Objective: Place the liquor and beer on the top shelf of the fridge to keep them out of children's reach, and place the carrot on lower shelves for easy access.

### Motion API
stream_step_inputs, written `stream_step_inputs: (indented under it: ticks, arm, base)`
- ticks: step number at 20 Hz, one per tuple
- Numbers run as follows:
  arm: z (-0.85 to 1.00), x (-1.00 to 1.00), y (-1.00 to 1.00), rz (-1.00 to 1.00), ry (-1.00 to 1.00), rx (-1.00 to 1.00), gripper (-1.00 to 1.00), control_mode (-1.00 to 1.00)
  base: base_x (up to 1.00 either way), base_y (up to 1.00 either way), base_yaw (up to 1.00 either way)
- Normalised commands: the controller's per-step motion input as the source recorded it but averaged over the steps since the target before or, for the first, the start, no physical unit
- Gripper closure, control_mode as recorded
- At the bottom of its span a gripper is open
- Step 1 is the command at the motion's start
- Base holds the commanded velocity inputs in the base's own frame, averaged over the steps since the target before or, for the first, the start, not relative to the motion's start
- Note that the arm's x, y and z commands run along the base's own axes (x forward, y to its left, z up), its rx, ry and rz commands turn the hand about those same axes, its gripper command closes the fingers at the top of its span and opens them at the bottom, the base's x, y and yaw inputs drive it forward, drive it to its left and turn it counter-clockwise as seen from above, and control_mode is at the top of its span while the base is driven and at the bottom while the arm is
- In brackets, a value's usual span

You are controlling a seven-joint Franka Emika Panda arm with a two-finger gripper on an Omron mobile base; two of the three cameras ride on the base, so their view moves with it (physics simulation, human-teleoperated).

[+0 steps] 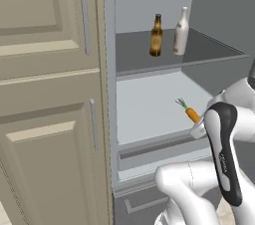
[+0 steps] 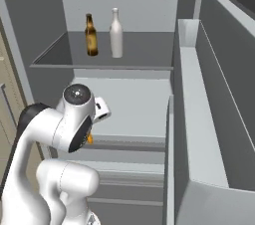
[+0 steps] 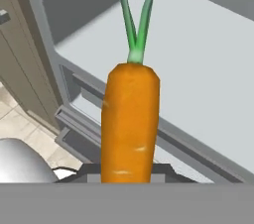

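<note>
The fridge [image 1: 219,15] stands open. On its dark top shelf [image 1: 139,55] the brown beer [image 1: 156,36] and the pale liquor [image 1: 181,32] stand upright side by side, also seen as beer [image 2: 91,35] and liquor [image 2: 116,34]. My gripper [image 3: 130,172] is shut on the narrow end of the orange carrot [image 3: 130,119], whose green stem points away from the hand. The carrot [image 1: 191,113] hangs over the front right part of the pale lower shelf [image 1: 149,109]. My arm covers most of the carrot [image 2: 90,139] in the right base view.
Beige panelled cabinets [image 1: 50,94] stand to the left of the fridge. The open fridge door [image 2: 209,94] with its bins lies along the right. A grey drawer front [image 1: 159,152] sits under the lower shelf. My arm crosses the lower opening.
</note>
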Motion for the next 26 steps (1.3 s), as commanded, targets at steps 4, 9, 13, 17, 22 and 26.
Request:
stream_step_inputs:
  ticks: [4, 9, 13, 17, 22, 26]
  arm:
    - [-0.43, 0.38, -0.12, 0.00, -0.02, 0.00, 1.00, -1.00]
    - [-0.21, 0.35, -0.10, 0.00, -0.08, 0.00, 1.00, -1.00]
    - [-0.16, 0.49, -0.12, -0.01, -0.03, 0.00, 1.00, -1.00]
    - [-0.08, 0.50, -0.11, -0.01, 0.00, -0.01, 1.00, -1.00]
    - [-0.20, 0.35, -0.04, 0.00, 0.00, -0.11, 1.00, -1.00]
    - [-0.24, 0.21, -0.14, 0.04, -0.01, -0.15, 1.00, -1.00]
  base:
    - [0.00, 0.00, 0.00]
    - [0.00, 0.00, 0.00]
    - [0.00, 0.00, 0.00]
    - [0.00, 0.00, 0.00]
    - [0.00, 0.00, 0.00]
    - [0.00, 0.00, 0.00]
